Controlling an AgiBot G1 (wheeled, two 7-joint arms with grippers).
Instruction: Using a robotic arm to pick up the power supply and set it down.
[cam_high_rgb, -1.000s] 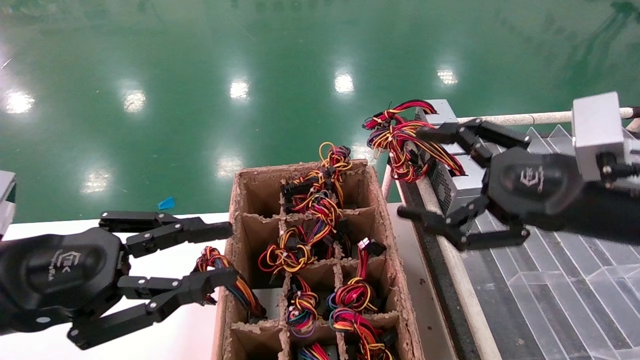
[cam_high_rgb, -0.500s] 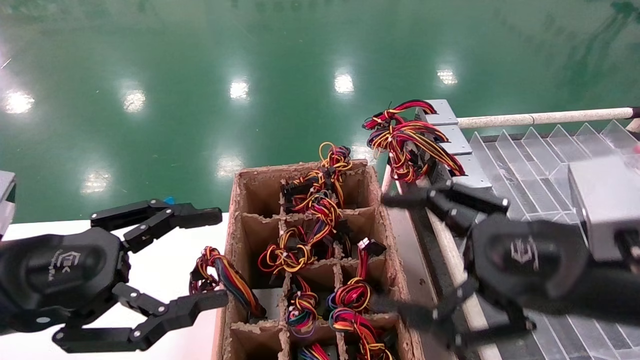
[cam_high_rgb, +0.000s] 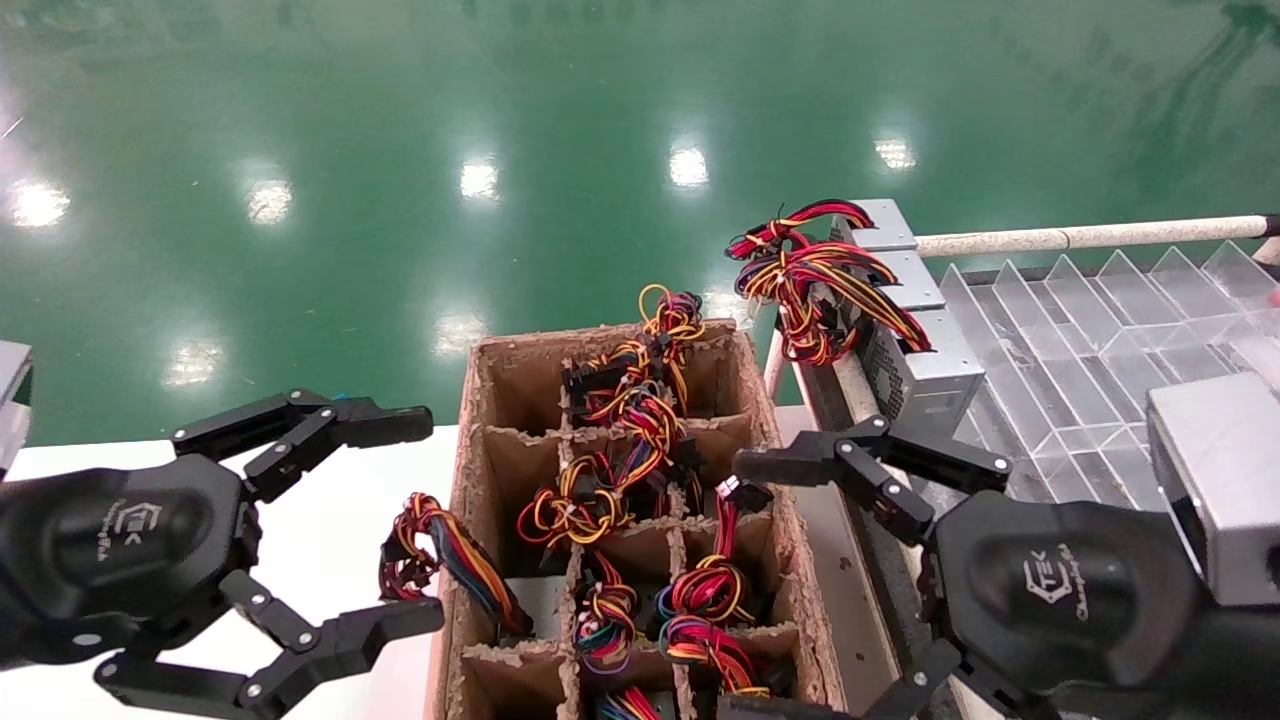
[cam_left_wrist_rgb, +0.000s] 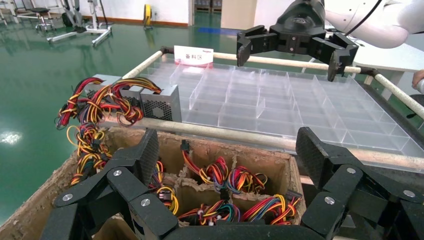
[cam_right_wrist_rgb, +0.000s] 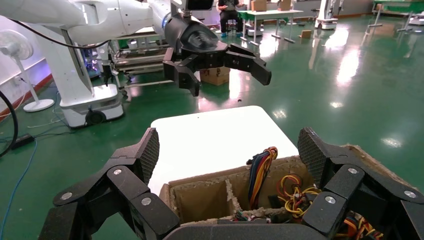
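Observation:
A silver-grey power supply (cam_high_rgb: 925, 375) stands at the near end of a short row of such boxes along the clear tray's left edge, its red, yellow and black wire bundle (cam_high_rgb: 810, 270) hanging over the rim. The left wrist view shows it (cam_left_wrist_rgb: 161, 102) beyond the carton. My right gripper (cam_high_rgb: 740, 585) is open and empty, hovering over the carton's right wall, apart from that box. In its own view the right gripper (cam_right_wrist_rgb: 230, 152) looks into the carton. My left gripper (cam_high_rgb: 420, 520) is open and empty, left of the carton; its own view shows it (cam_left_wrist_rgb: 227, 155) facing the carton's cells.
A brown divided carton (cam_high_rgb: 480, 470) holds several more wired units. A loose wire bundle (cam_high_rgb: 440, 560) hangs over its left wall. The clear compartment tray (cam_high_rgb: 1080, 330) lies to the right, framed by a pale rail (cam_high_rgb: 1080, 237). A white table (cam_high_rgb: 330, 530) sits under the left gripper.
The right gripper has pulled back from the power supply on the tray towards me over the carton's right side, empty. The left gripper's fingers have spread wider.

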